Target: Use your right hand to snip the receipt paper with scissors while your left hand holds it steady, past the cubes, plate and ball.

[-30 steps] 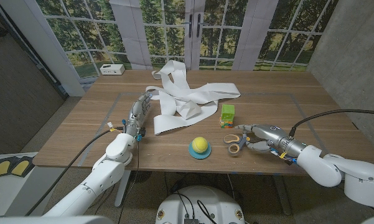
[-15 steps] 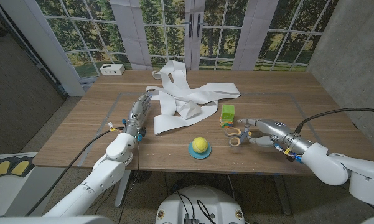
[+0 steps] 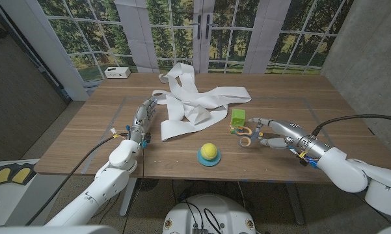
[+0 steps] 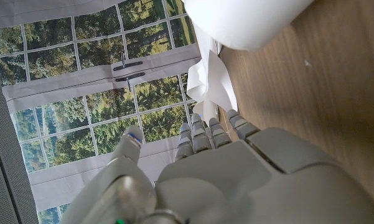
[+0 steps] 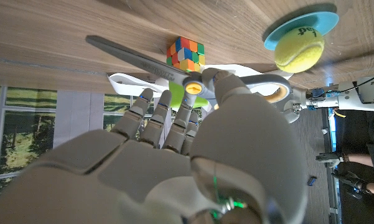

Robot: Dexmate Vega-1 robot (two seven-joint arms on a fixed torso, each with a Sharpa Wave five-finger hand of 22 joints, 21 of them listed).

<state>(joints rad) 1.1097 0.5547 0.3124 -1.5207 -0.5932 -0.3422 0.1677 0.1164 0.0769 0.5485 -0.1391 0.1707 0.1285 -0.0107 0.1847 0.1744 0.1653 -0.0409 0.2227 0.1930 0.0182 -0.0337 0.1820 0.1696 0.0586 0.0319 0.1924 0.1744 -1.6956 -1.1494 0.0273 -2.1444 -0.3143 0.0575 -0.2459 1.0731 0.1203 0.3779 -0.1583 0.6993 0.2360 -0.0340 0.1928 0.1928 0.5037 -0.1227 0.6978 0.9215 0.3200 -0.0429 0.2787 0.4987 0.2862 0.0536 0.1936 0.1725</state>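
Scissors (image 3: 246, 135) in right hand (image 3: 273, 133), blades pointing rightward.

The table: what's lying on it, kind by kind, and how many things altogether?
Receipt paper: 1 tangled strip
Scissors: 1
Cubes: 2, green cube and colourful puzzle cube
Tennis ball: 1
Blue plate: 1
White box: 1
Total: 7

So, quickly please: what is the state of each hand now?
Left hand: holds nothing, fingers straight, resting by the receipt paper.
Right hand: holding the scissors.
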